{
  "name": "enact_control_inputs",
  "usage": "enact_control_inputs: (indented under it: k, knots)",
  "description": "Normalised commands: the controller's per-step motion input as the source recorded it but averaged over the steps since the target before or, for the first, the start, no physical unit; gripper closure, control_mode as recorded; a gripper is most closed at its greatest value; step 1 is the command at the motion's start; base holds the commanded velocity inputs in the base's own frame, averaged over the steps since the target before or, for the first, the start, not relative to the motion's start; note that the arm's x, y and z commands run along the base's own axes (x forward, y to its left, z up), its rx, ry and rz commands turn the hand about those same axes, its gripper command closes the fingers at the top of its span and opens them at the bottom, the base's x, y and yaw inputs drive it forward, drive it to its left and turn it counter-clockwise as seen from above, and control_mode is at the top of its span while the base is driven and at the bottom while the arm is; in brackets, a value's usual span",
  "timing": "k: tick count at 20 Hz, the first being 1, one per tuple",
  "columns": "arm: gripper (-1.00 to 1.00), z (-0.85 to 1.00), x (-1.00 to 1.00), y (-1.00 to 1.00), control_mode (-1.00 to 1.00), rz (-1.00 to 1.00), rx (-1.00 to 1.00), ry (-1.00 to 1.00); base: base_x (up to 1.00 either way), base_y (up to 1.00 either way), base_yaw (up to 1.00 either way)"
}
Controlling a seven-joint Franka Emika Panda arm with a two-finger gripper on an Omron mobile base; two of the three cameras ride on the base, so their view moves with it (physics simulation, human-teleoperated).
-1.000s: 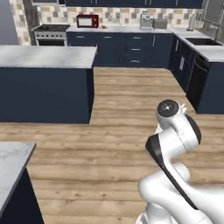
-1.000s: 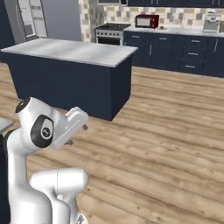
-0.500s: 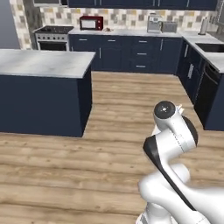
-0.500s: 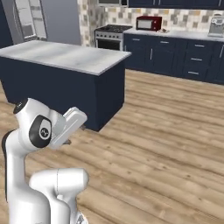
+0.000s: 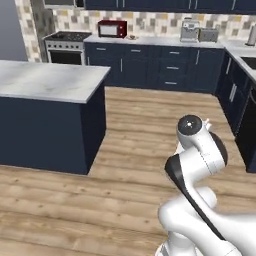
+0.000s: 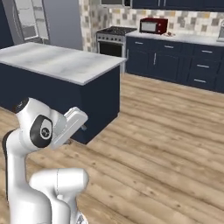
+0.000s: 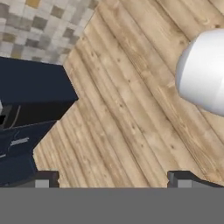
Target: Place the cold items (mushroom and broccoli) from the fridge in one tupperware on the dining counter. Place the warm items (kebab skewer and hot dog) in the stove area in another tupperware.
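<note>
The wood plank floor (image 5: 135,125) spreads around the dark blue island bench (image 5: 47,82), whose pale stone top is bare. Beyond the island, along the far wall, the left base view shows the stove (image 5: 65,45), a red microwave (image 5: 112,29) and a toaster (image 5: 209,35) on the rear bench; the right base view adds the fridge (image 6: 28,22) left of the island. The hand (image 7: 113,179) points at floor beside dark cabinets, fingertips (image 7: 43,178) wide apart, holding nothing. None of the food or tupperware can be made out.
</note>
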Motion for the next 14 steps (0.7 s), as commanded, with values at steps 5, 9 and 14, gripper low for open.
enact_control_inputs:
  k: [5,9,14]
  knots:
    - [-1.00,0.00,0.00,0.00,1.00,0.00,0.00,0.00,1.00,-0.45,0.26]
    - [-1.00,0.00,0.00,0.00,1.00,0.00,0.00,0.00,1.00,-0.61,0.21]
    - [-1.00,0.00,0.00,0.00,1.00,0.00,0.00,0.00,1.00,-0.68,0.19]
